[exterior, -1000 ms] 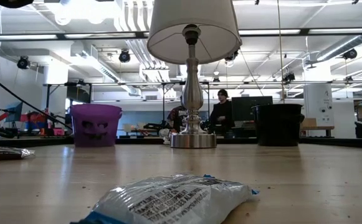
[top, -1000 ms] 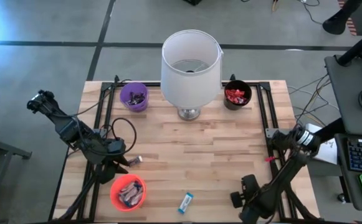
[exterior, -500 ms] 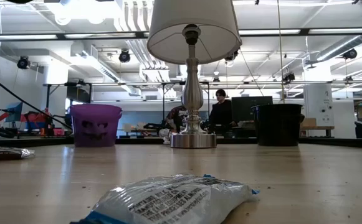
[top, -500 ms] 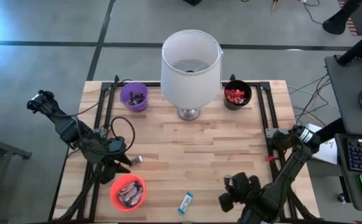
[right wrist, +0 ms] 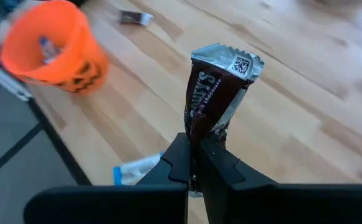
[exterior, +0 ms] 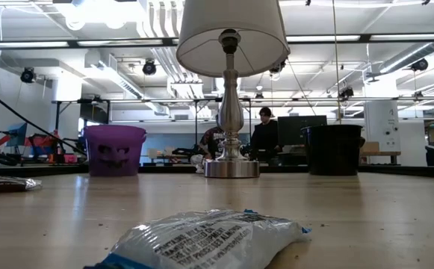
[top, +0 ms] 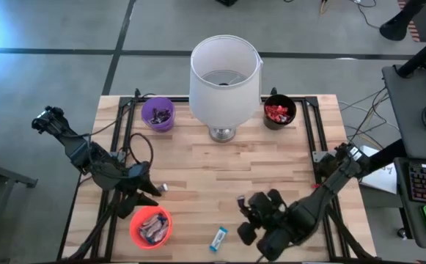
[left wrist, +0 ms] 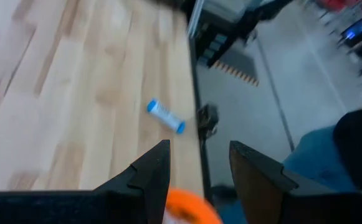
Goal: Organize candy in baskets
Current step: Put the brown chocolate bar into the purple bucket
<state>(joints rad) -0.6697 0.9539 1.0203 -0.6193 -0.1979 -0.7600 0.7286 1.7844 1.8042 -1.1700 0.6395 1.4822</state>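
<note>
While clamped, dark candy upright

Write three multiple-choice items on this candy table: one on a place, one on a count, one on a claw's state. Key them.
1. The blue-and-white candy lies:
A. in the purple basket
B. on the table near the orange basket
C. under the lamp

2. Baskets on the table:
A. two
B. three
C. four

3. The right claw is:
A. wide open
B. shut on a brown candy
C. out of view

Key: B, blue-and-white candy lies beside orange basket; B, purple basket and black basket too; B, right claw pinches brown candy.
</note>
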